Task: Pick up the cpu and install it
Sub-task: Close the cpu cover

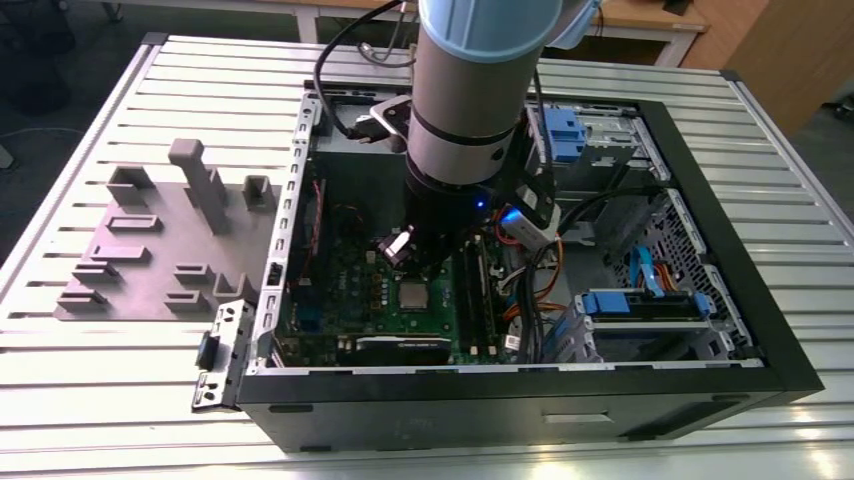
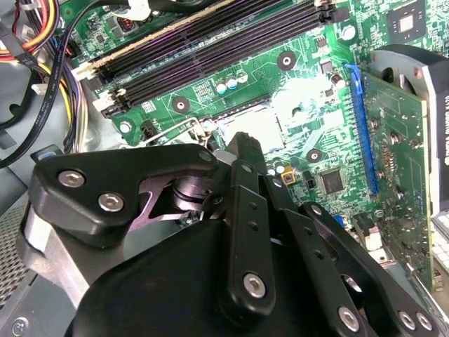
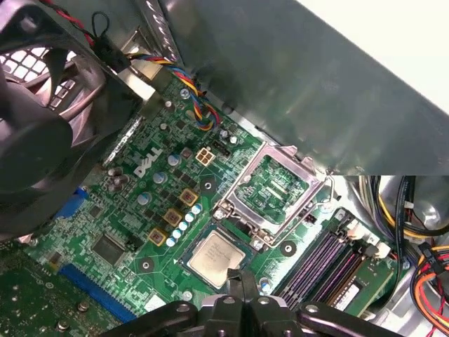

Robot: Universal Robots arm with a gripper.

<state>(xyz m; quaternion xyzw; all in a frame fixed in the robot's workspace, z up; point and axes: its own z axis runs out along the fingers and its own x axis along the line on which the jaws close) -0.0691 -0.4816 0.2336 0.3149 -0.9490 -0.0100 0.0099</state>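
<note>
As the pincer (image 3: 240, 279) hovers, the cpu (image 3: 216, 258) lies seemingly socketed near lettering (image 3: 149, 163).

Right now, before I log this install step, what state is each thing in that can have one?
cpu: lying flat in its socket, not gripped.
socket frame: swung open, off the cpu.
gripper: shut, holding nothing, close to the cpu.
memory slots: partly filled.
computer case: lying on its side, open on top.
</note>
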